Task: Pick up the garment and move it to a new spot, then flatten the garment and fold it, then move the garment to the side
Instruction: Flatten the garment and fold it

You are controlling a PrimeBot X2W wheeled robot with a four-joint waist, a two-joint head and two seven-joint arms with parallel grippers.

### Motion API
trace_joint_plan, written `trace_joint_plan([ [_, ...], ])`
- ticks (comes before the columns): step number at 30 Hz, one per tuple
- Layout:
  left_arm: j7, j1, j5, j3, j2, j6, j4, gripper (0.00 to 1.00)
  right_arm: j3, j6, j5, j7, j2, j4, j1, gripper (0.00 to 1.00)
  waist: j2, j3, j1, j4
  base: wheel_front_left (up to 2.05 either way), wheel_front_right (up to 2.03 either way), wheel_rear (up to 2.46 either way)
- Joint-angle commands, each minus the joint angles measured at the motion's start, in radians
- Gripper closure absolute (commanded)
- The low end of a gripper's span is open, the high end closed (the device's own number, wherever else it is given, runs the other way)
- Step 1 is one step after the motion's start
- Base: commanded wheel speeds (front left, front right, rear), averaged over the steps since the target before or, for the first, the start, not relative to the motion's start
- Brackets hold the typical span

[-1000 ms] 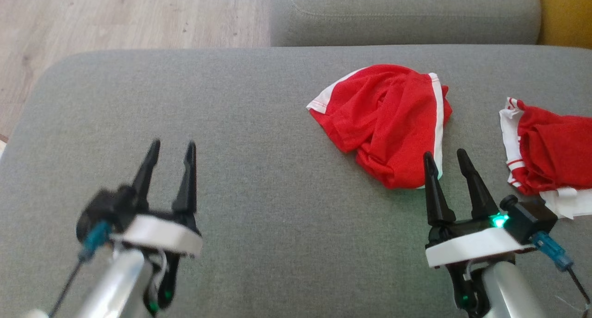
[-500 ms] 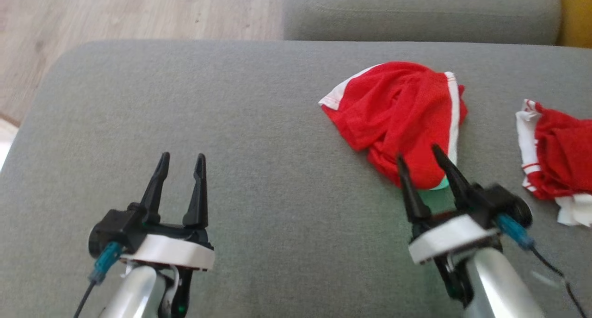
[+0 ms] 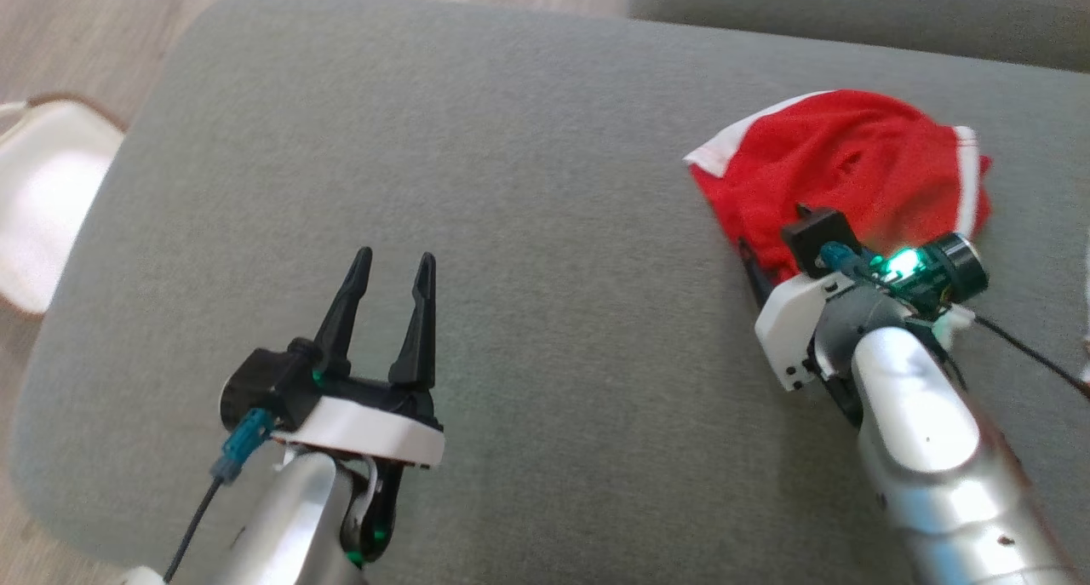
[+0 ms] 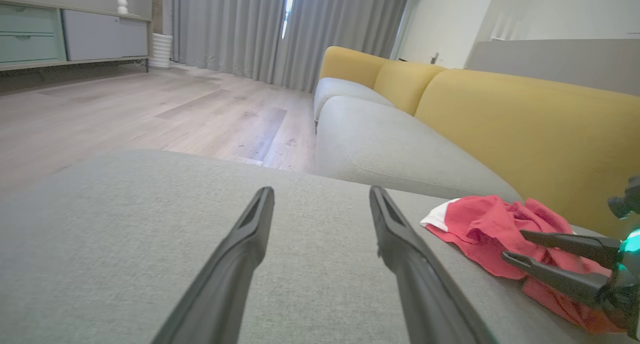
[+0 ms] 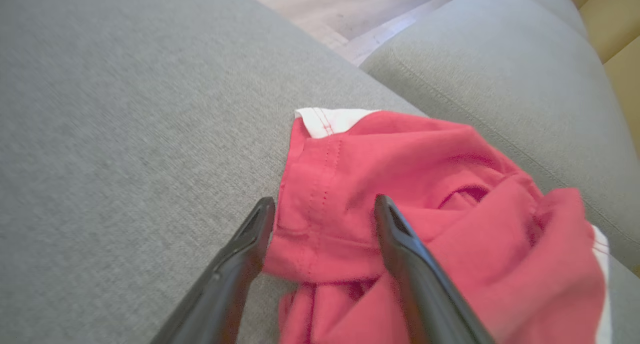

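Observation:
The garment (image 3: 851,163) is a crumpled red piece with white trim, lying on the right part of the grey cushion (image 3: 528,185). In the right wrist view my right gripper (image 5: 324,201) is open over the garment's (image 5: 430,184) near edge. One finger is over the cushion just beside the cloth, the other over the red fabric. The left wrist view shows the right gripper (image 4: 514,244) from the side, low over the garment (image 4: 475,224). My left gripper (image 3: 396,257) is open over bare cushion, well to the left, with nothing between its fingers.
A second grey seat cushion (image 3: 851,6) lies beyond the garment, with a yellow sofa back (image 4: 525,118) behind it. Wooden floor (image 4: 150,103) lies past the cushion's far and left edges. A white rounded object (image 3: 43,202) stands off the left edge.
The head camera has swung, shifting the whole picture. My right gripper has gone forward onto the garment's near edge and turned its wrist over it. The left gripper stays open over the cushion.

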Motion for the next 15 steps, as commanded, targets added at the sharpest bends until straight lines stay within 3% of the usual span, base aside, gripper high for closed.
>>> trace_joint_plan([
  [1,-0.01,-0.04,0.007,0.044,0.006,-0.002,-0.021,0.0,0.016,-0.001,-0.012,0.004,0.003,-0.021,-0.042,0.0,0.0,0.023,-0.0001,0.029,0.0,0.0,0.0],
  [9,-0.01,-0.055,0.027,0.067,-0.03,-0.026,0.001,0.0,-0.047,-0.001,-0.146,0.053,-0.006,0.163,-0.117,0.0,0.0,0.044,-0.0001,0.082,0.0,0.0,0.0],
  [10,-0.01,-0.055,0.03,0.07,-0.033,-0.029,0.003,0.0,-0.056,-0.001,-0.158,0.057,-0.005,0.179,-0.122,0.17,0.0,0.044,-0.0001,0.084,0.0,0.0,0.0],
  [11,-0.01,-0.054,0.032,0.072,-0.035,-0.031,0.005,0.0,-0.065,-0.001,-0.166,0.052,-0.003,0.189,-0.128,0.91,0.0,0.044,-0.0001,0.086,0.0,0.0,0.0],
  [12,-0.01,-0.054,0.035,0.074,-0.037,-0.032,0.007,0.0,-0.075,-0.001,-0.171,0.042,0.001,0.194,-0.133,1.0,0.0,0.043,-0.0001,0.087,0.0,0.0,0.0],
  [15,-0.01,-0.05,0.041,0.083,-0.042,-0.037,0.013,0.0,-0.092,-0.001,-0.174,-0.004,0.013,0.21,-0.149,1.0,0.0,0.035,-0.0001,0.083,0.0,0.0,0.0],
])
